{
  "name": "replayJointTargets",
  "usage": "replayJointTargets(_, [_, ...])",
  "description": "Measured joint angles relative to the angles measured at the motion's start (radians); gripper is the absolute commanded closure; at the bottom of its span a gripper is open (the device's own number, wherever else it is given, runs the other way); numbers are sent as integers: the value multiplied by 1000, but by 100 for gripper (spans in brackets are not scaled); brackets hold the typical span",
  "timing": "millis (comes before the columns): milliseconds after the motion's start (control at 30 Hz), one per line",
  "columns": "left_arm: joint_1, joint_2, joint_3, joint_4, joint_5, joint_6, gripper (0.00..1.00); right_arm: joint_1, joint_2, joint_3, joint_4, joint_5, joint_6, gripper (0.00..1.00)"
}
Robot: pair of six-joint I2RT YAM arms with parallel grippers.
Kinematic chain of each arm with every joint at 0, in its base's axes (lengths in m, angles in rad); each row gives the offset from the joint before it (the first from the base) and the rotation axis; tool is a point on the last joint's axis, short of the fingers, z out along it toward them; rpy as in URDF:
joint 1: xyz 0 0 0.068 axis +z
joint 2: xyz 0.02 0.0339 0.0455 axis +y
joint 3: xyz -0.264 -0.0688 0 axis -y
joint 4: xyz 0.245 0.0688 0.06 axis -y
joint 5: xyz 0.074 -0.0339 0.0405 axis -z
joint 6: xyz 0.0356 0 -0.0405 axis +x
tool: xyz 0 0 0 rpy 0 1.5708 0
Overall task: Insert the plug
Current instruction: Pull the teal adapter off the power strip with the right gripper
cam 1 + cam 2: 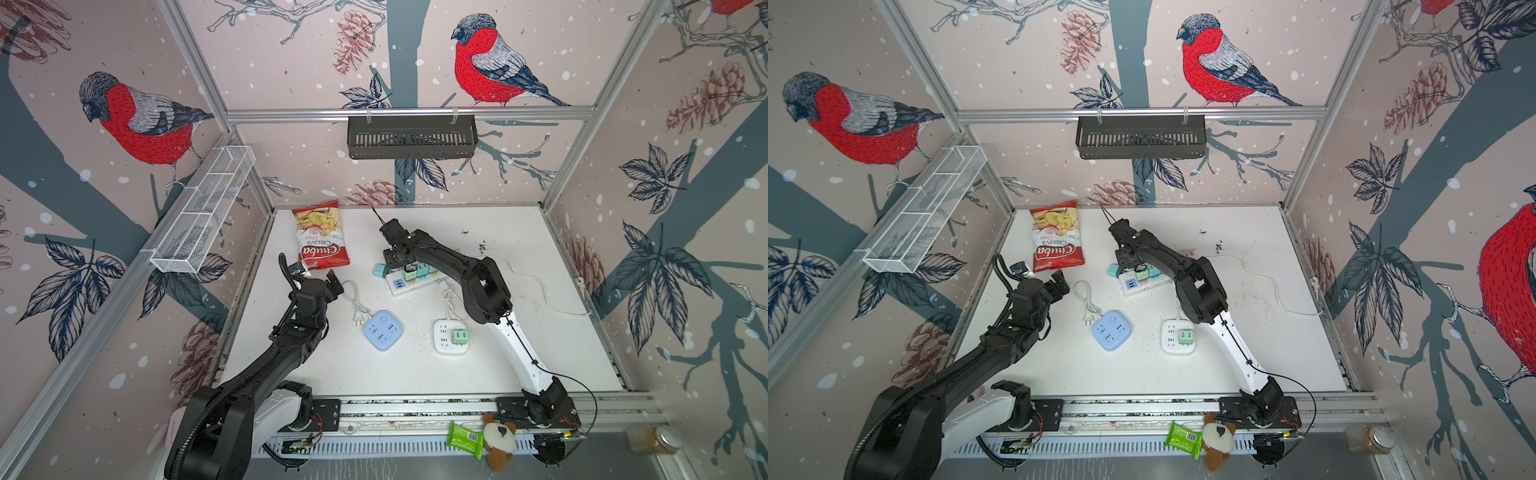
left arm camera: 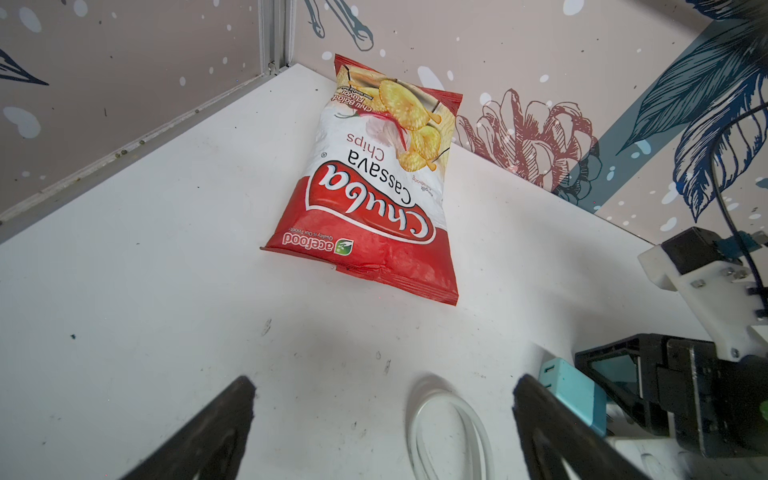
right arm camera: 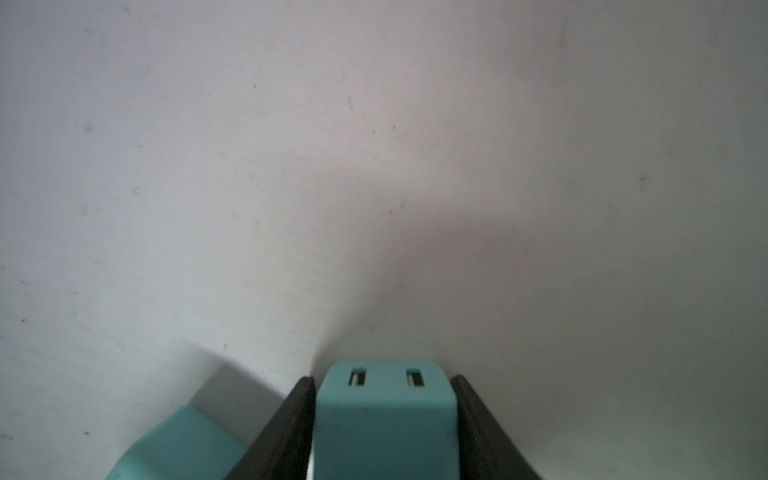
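Right wrist view: right hand (image 3: 382,379) clamps teal plug (image 3: 382,419); left hand (image 2: 384,380) spread apart.

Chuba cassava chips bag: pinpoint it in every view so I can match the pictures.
Top view: chips bag at the far side of the table, left of centre.
Top view: chips bag, same place.
Left wrist: chips bag mid-picture, beyond the open left claw.
Right wrist: not in it.
Shared landmark: teal adapter off the white power strip's end, in those three views.
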State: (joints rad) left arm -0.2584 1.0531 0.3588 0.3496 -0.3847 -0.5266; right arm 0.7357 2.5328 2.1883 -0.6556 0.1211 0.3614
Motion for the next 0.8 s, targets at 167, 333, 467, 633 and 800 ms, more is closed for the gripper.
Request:
replayJointTargets(167, [0, 0, 0, 0, 0, 0, 3, 3, -5, -13, 19, 6, 2, 66])
replayJointTargets(333, [0, 3, 0, 0, 0, 0, 3, 3, -32, -45, 26, -13, 3, 74])
replayJointTargets(467, [0, 5, 2, -3, 11, 0, 3, 11, -76, -53, 8, -22, 9, 79])
replayJointTargets(633, [0, 9, 6, -4, 17, 0, 3, 37, -207, -68, 12, 16, 8, 84])
replayJointTargets(800, [0, 14, 10, -4, 23, 3, 4, 71, -386, -189, 68, 82, -2, 87])
